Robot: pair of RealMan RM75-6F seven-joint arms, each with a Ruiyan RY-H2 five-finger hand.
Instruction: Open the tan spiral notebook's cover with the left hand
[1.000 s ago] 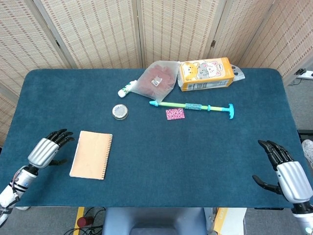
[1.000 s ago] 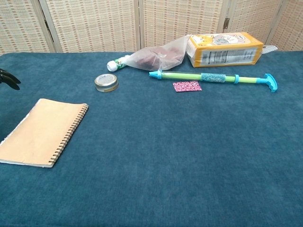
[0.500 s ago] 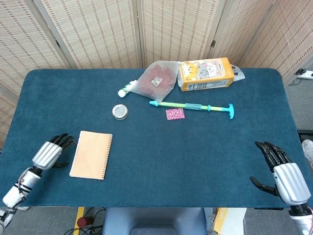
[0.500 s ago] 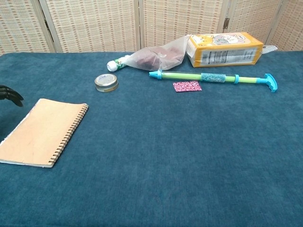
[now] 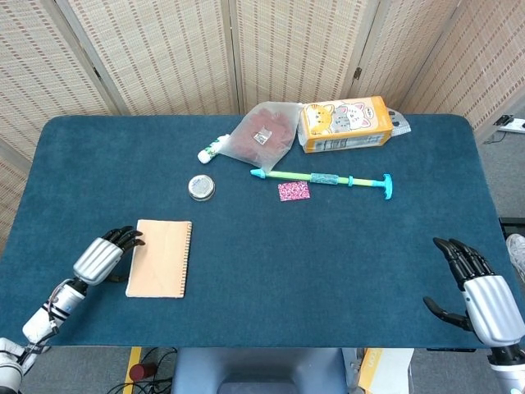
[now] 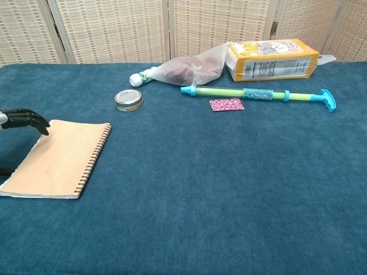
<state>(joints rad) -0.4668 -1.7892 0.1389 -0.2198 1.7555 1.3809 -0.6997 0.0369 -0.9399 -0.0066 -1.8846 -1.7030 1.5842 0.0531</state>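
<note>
The left hand [image 5: 104,257] has closed in on the tan spiral notebook [image 5: 160,258] over the last second: it stood apart from the book's free long edge a second ago and now sits at that edge, its dark fingers [image 6: 28,119] reaching onto the far corner of the cover opposite the wire binding. The notebook itself has shifted; it lay slightly askew on the tabletop [image 5: 271,271] and now lies squarer and a little nearer the middle, which suggests the hand has nudged it on contact. The cover remains flat and closed in both views. The fingers are loosely curled over the corner and hold nothing; whether any fingertip is under the cover's edge cannot be told from these views. The right hand [image 5: 480,289] hovers well above the near right of the tabletop, well apart from the work, fingers spread and empty, in much the same place as before. The round tin [image 5: 201,188], the plastic bag [image 5: 264,131], the cat-print box [image 5: 344,123], the green and blue stick [image 5: 324,178] and the pink patch [image 5: 294,191] are unmoved. In my judgement the approach is finished and the lift has not begun; the cover's edge must be caught from below, and further sliding of the book is the evident risk.
</note>
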